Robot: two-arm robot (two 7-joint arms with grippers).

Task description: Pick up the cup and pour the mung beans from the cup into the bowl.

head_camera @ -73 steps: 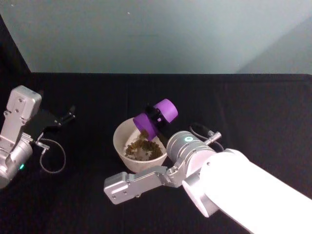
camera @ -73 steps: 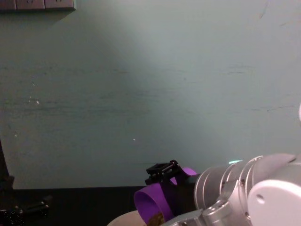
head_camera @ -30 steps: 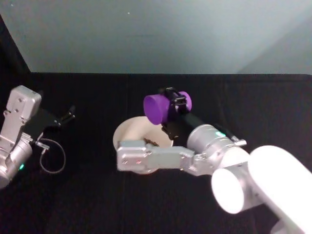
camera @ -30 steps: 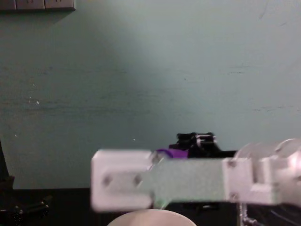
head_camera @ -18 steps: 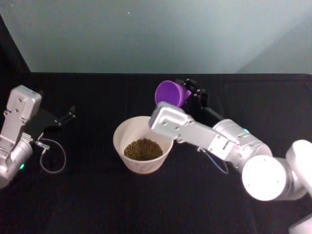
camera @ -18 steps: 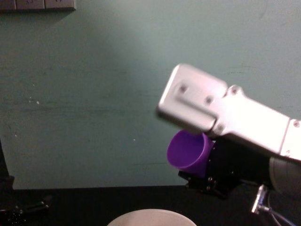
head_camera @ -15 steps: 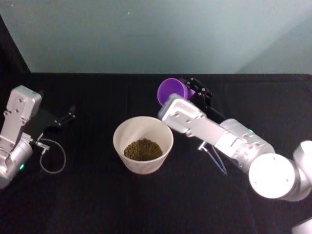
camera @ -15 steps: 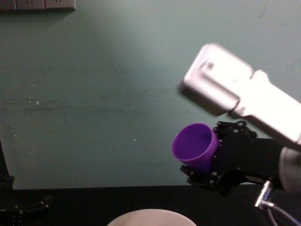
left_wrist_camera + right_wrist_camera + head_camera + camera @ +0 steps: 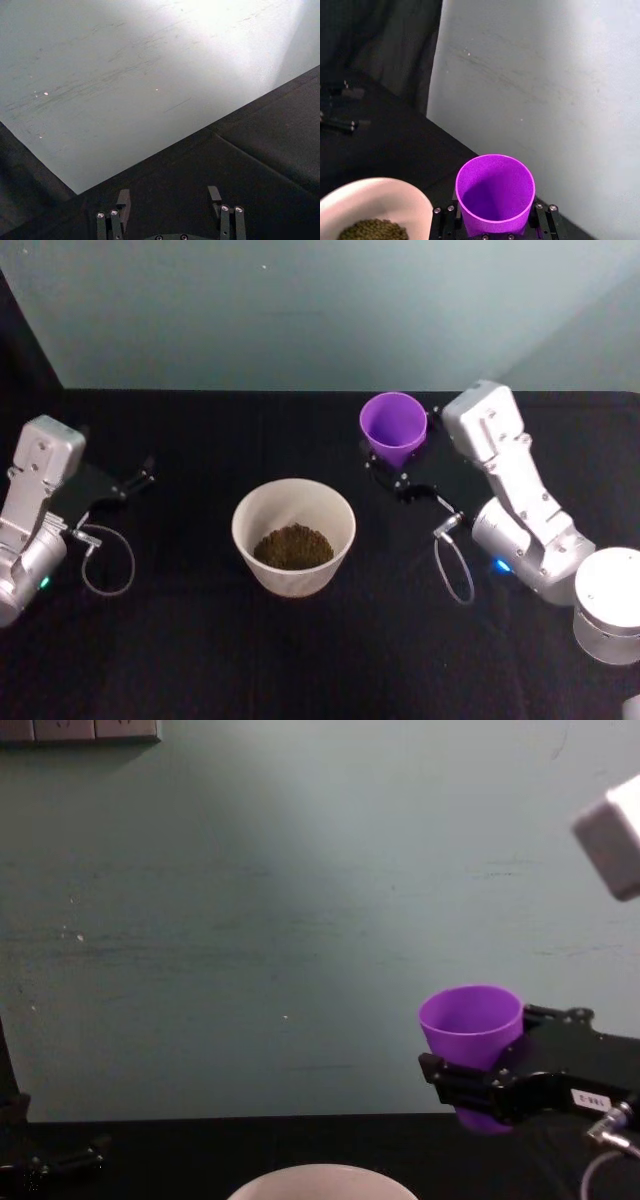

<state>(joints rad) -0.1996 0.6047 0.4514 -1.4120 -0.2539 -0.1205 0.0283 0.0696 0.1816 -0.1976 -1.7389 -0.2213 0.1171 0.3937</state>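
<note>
Now the right tool (image 9: 478,1092) clasps the smooth purple plastic cup (image 9: 472,1025) low on its wall, upright: empty, light, probably slippery. Left tool (image 9: 168,210) released, parked.

The bowl (image 9: 293,533) stands in the middle of the tabletop (image 9: 200,660), with mung beans (image 9: 293,545) in it. The cup (image 9: 393,427) is farther and to its right, upright.

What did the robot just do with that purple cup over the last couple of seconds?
The right gripper tipped the cup back upright and carried it away from the bowl, rightward and toward the wall, still holding it, now empty. The beans are now in the bowl, which stayed put, as did the left gripper.
</note>
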